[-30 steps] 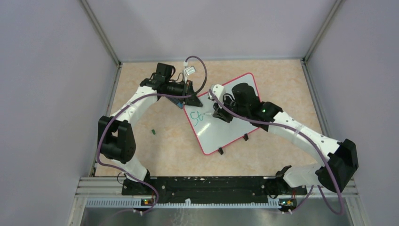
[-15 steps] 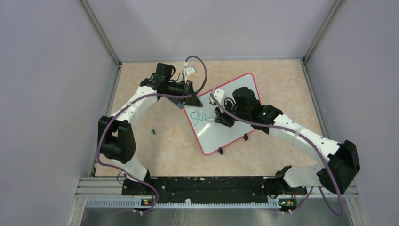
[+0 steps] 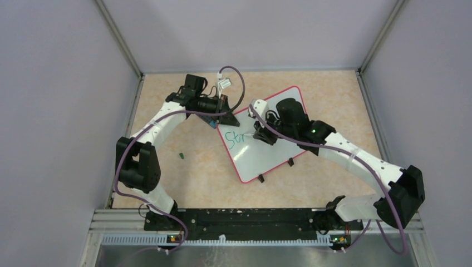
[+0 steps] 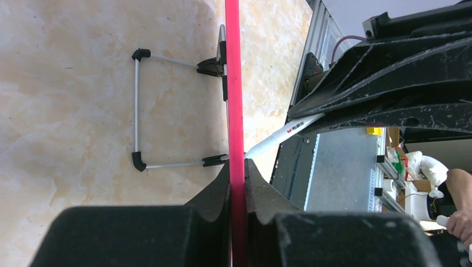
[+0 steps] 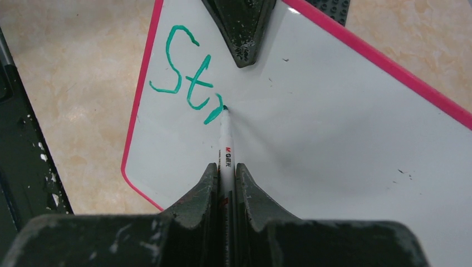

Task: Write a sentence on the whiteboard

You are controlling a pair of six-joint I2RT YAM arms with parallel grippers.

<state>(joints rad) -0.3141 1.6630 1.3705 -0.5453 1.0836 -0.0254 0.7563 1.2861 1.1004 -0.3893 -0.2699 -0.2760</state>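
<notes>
The green lettering point(image 5: 189, 78) has grown to "Str", and the right gripper point(image 5: 225, 172), clamped on the marker point(image 5: 226, 142), holds its tip at the r, with bare whiteboard point(image 5: 334, 139) lying to the right and the left gripper point(image 4: 237, 169) pinching its rim.

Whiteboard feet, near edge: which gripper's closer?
Right. The right gripper, holding the marker, is over the whiteboard just beyond the feet. The left gripper clamps the rim at the board's far-left corner, farther away.

Whiteboard point(image 5: 345, 144) partly off-frame, wrist cam
</notes>
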